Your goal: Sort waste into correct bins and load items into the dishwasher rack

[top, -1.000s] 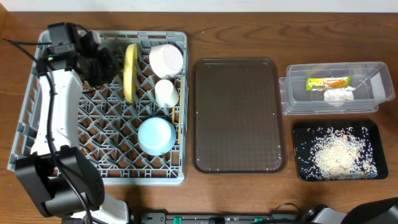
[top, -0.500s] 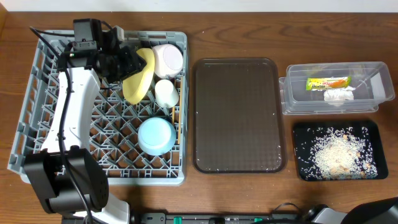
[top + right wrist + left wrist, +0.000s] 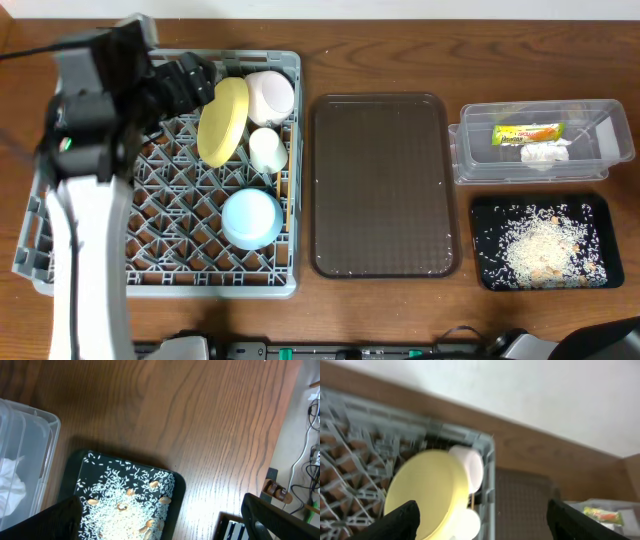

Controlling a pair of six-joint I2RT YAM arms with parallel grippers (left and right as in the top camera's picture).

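Observation:
The grey dishwasher rack (image 3: 150, 200) holds the yellow plate (image 3: 222, 120), which leans tilted against the pegs. Beside it are the white bowl (image 3: 270, 94), the small pale cup (image 3: 267, 150), the light blue bowl (image 3: 250, 218) and the chopsticks (image 3: 284, 198). My left gripper (image 3: 188, 82) hovers open just left of the plate, not touching it. The left wrist view shows the plate (image 3: 422, 495) free below the wide-apart fingers (image 3: 402, 521). My right gripper (image 3: 165, 522) stands open off to the right of the black tray (image 3: 172, 485) of rice scraps (image 3: 120, 505).
A brown serving tray (image 3: 382, 185) lies between the rack and the bins. The clear tub (image 3: 475, 150) at the right holds the snack wrapper (image 3: 527, 133) and the white tissue (image 3: 545, 154). The black tray (image 3: 485, 245) with rice sits in front of it.
My left gripper opened and let go of the yellow plate, which tipped from upright to leaning in the rack. The left arm rose and moved a little toward the far side of the rack.

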